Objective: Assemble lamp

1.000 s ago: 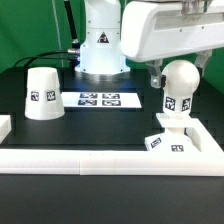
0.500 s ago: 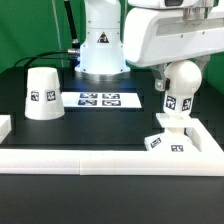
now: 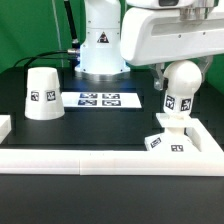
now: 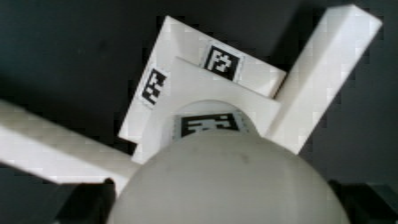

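Black table (image 3: 100, 135) filled most of the scene, and a long white rail (image 3: 100, 165) ran along its near edge. At the far side stood the arm's white pedestal (image 3: 100, 50). The bulky white housing of the wrist hung over the exterior view's right.

Of the lamp's parts, the shade (image 3: 43, 92) sat wide end down, well apart at the exterior view's left. The marker board (image 3: 100, 99) lay flat between it and the rest. The base (image 3: 172, 140) rested at the near right, just beside the rail. The bulb (image 3: 181, 85) stood upright on the base, round head uppermost.

The coming move turned on how the bulb lay to the claw (image 3: 170, 72). Its long axis ran straight up and down, and its head was directly beneath the claw, at the height of the fingers. One dark finger (image 3: 158, 78) showed close against the head on the exterior view's left, and the other on the right, partly hidden. From the wrist view the bulb (image 4: 222, 175) swelled across the foreground. The tagged base (image 4: 205, 75) and the rail (image 4: 329, 80) lay beyond it. The exterior view let us see both fingers, and the claw clasped the head. We judged any next motion would have to follow that vertical axis, a turn or a lift.

Against a second before, the housing had barely moved. Bulb, base and shade had kept their places, and over the last half second we saw almost no change.
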Robot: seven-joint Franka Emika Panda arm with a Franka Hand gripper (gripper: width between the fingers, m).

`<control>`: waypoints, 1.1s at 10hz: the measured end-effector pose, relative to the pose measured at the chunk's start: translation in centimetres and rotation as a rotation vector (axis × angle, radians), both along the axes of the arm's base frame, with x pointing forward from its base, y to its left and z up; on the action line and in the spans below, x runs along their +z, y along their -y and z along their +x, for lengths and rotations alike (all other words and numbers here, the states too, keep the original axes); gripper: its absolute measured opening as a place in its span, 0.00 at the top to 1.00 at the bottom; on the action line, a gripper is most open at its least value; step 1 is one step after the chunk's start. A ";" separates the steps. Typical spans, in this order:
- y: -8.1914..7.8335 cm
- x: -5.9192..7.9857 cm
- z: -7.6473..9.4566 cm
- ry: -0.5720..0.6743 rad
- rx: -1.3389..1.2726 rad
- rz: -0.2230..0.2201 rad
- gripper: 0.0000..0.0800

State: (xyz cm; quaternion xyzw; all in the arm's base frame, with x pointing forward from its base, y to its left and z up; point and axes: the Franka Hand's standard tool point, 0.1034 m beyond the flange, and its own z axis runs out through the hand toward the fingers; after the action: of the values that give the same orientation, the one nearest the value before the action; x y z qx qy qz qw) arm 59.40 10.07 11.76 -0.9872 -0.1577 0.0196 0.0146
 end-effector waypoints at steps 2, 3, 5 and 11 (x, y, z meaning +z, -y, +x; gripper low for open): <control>-0.2 -0.1 -0.1 -0.003 -0.198 0.001 0.28; -0.3 -0.1 -0.1 -0.007 -0.293 0.002 0.28; -0.4 -0.1 -0.1 -0.021 -0.529 0.006 0.28; -0.5 -0.1 -0.1 -0.045 -1.047 0.003 0.27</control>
State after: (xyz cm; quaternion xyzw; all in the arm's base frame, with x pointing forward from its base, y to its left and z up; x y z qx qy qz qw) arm 59.27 10.62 11.61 -0.9331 0.3572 0.0306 0.0274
